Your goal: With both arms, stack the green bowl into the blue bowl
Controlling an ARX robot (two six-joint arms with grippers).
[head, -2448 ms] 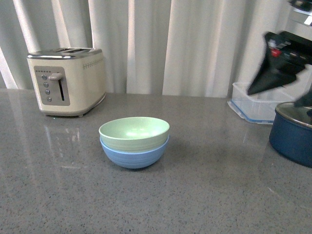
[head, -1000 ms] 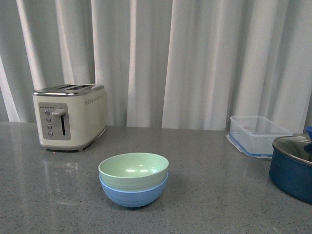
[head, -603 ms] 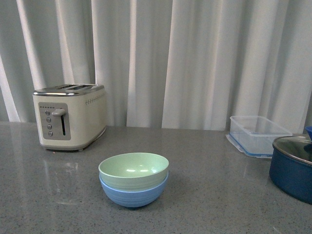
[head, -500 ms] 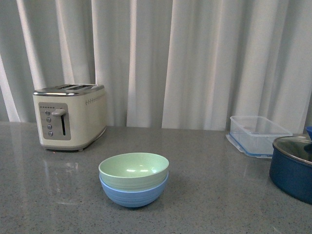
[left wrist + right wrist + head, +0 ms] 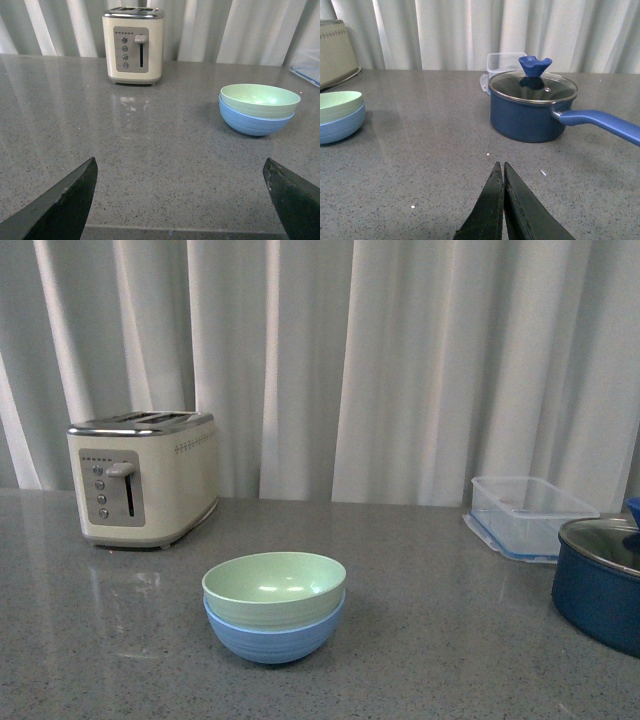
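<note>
The green bowl (image 5: 274, 586) sits nested inside the blue bowl (image 5: 275, 637) at the middle of the grey counter. The stack also shows in the left wrist view, green bowl (image 5: 260, 99) in blue bowl (image 5: 254, 123), and at the edge of the right wrist view, green bowl (image 5: 337, 105) in blue bowl (image 5: 340, 127). Neither arm shows in the front view. My left gripper (image 5: 180, 172) is open and empty, low over the counter's near edge, well short of the bowls. My right gripper (image 5: 501, 167) is shut and empty, over bare counter beside the bowls.
A cream toaster (image 5: 145, 478) stands at the back left. A clear rectangular container (image 5: 530, 516) with a blue rim and a dark blue lidded pot (image 5: 603, 582) with a long handle (image 5: 600, 124) stand at the right. White curtains hang behind the counter.
The right arm, seen at the upper right 2.4 s ago, has left the front view. The view has shifted since then. The stacked bowls have stayed in place over the last second.
</note>
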